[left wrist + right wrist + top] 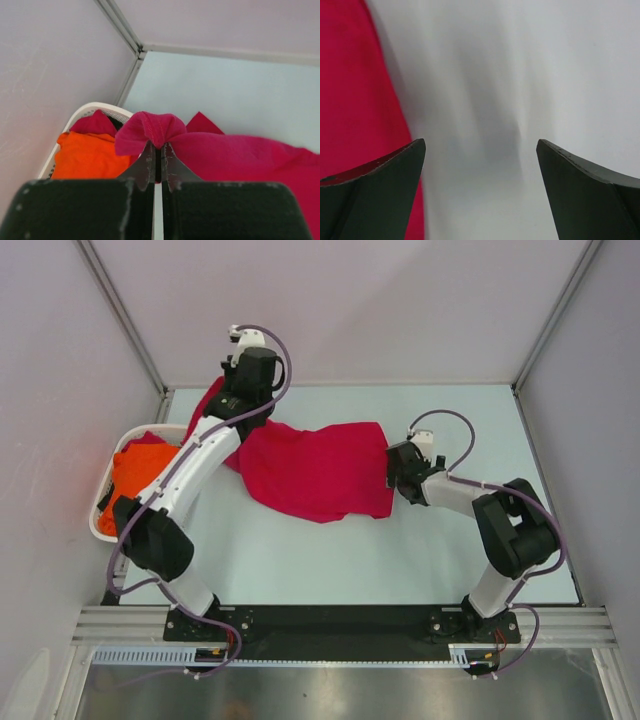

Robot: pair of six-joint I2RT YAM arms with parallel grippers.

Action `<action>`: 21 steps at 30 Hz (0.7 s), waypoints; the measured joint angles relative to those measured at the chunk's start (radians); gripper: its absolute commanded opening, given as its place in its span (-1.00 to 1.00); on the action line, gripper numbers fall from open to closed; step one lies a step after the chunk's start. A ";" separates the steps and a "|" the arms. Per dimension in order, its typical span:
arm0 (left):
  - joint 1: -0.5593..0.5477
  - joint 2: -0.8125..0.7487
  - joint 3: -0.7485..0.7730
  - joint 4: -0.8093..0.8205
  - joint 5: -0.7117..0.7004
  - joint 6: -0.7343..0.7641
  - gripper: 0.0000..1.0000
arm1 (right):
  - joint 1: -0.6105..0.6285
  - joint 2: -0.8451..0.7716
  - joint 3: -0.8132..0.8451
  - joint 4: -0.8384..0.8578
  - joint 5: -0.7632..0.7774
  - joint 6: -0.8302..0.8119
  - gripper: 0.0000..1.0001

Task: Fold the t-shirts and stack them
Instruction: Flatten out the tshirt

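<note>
The crimson t-shirt (pixel 320 470) lies spread and rumpled across the middle of the table. My left gripper (pixel 228 408) is over the shirt's far left end, and in the left wrist view the left gripper (pixel 157 149) is shut on a bunched fold of the crimson shirt (pixel 150 127). The orange t-shirt (pixel 135 480) lies crumpled in the basket, and the left wrist view shows this orange shirt (pixel 85 157) too. At the crimson shirt's right edge my right gripper (pixel 393 474) is low over the table. The right gripper (pixel 481 145) is open with only bare table between its jaws, and the crimson cloth (pixel 355 100) lies by its left finger.
A white oval basket (pixel 103 530) stands at the left table edge against the wall, its rim (pixel 95 106) also in the left wrist view, with some crimson cloth in it. Grey walls with metal posts close in the table at the back and both sides.
</note>
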 measured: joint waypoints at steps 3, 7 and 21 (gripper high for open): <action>0.000 0.033 -0.026 -0.017 0.014 -0.019 -1.00 | 0.016 -0.004 0.009 0.036 -0.048 -0.023 0.99; 0.002 0.064 -0.023 -0.021 0.018 -0.036 -1.00 | 0.078 -0.042 0.008 0.053 -0.121 -0.069 0.93; -0.024 -0.089 -0.064 -0.132 0.036 -0.120 -1.00 | 0.321 -0.252 -0.084 0.098 -0.104 -0.202 0.75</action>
